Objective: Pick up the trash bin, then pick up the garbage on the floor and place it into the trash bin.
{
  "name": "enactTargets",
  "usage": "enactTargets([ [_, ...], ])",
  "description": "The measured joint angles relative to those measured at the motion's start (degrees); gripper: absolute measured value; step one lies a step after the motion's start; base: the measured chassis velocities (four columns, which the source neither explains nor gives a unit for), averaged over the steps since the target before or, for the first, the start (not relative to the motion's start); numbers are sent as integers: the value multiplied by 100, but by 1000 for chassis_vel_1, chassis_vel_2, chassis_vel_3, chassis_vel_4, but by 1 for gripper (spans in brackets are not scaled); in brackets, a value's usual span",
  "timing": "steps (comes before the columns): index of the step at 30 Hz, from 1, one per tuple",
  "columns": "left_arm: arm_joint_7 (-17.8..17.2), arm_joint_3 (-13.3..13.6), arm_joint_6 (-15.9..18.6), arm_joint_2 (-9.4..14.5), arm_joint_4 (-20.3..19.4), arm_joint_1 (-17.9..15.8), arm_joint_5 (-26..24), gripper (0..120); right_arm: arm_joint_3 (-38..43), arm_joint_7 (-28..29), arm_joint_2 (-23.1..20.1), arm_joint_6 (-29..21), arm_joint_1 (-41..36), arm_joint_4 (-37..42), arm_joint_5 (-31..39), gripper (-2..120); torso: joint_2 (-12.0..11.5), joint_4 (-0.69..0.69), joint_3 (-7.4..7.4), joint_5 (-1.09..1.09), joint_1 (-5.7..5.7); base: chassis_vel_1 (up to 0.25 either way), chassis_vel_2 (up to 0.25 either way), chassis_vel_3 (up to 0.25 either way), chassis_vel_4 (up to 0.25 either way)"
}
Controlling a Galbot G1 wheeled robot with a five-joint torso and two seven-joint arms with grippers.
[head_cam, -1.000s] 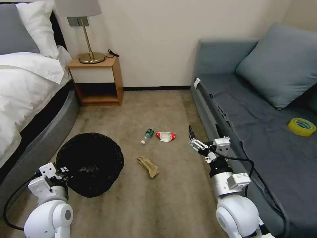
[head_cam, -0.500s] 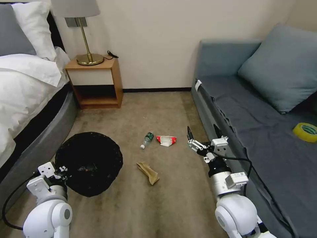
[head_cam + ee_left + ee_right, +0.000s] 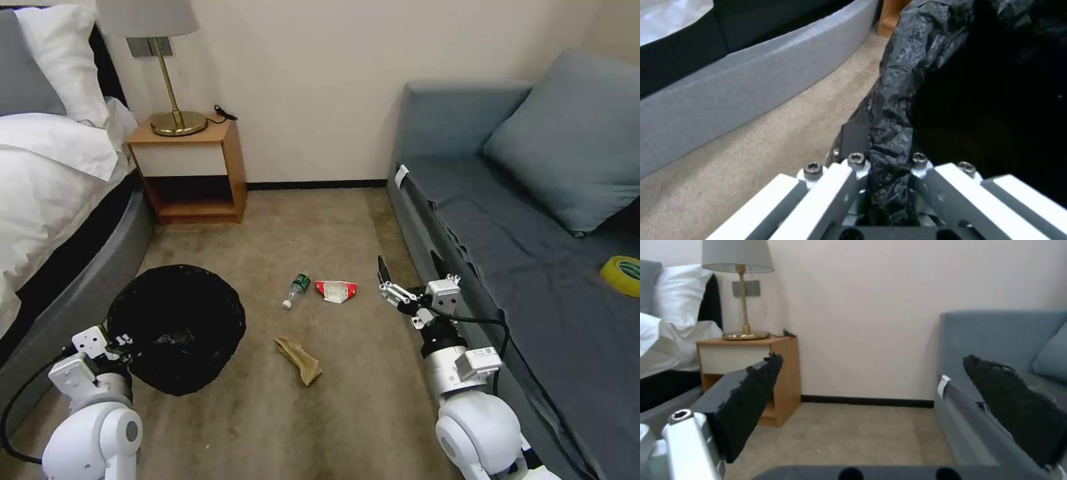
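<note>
The trash bin (image 3: 177,327), round with a black bag liner, hangs low over the carpet at the left. My left gripper (image 3: 120,341) is shut on its left rim. In the left wrist view the crumpled black liner (image 3: 893,133) is pinched between the fingers of the left gripper (image 3: 889,173). Garbage lies on the carpet ahead: a small clear bottle with a green label (image 3: 295,290), a red-and-white packet (image 3: 335,291) and a tan paper wad (image 3: 299,360). My right gripper (image 3: 409,267) is held open above the floor beside the sofa, right of the packet. Its black pads (image 3: 751,400) stand wide apart with nothing between them.
A bed with a grey base (image 3: 73,287) runs along the left. A wooden nightstand (image 3: 190,167) with a lamp stands at the wall. A blue-grey sofa (image 3: 520,253) lines the right, with a yellow tape roll (image 3: 623,275) on its seat. Open carpet lies between them.
The whole picture has shifted slightly, so the camera has moved a little forward. The litter lies a bit nearer. Both grippers keep their poses, the left still shut on the bin.
</note>
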Motion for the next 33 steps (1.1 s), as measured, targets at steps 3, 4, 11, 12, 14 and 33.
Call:
enactTargets([
  [3,-1,-18,-1,-15,4,0,-4,2,-11,-2,-33,-1,9,-19,7,100,0,0,0,0,0,-92,88,78,-97],
  [4,-1,-27,-2,-19,10,-2,-9,2,-17,-2,-43,-2,14,-27,9,100,0,0,0,0,0,-88,96,100,-106],
  [11,-1,-105,-2,-25,15,-38,-71,2,-79,-6,-105,-10,83,-86,39,100,0,1,0,0,0,-83,92,94,-84],
  [12,-1,-117,-1,-24,15,-40,-83,2,-91,-6,-110,-12,99,-95,45,100,0,0,0,0,0,-77,99,76,-90],
  [14,-1,-135,-1,-22,21,-40,-95,2,-116,-7,-118,-16,134,-122,61,100,0,0,0,0,0,-70,70,80,-89],
  [33,-1,-212,14,13,106,-96,-179,2,-508,-240,-407,127,655,-433,446,100,0,-1,0,0,0,-42,47,46,-45],
])
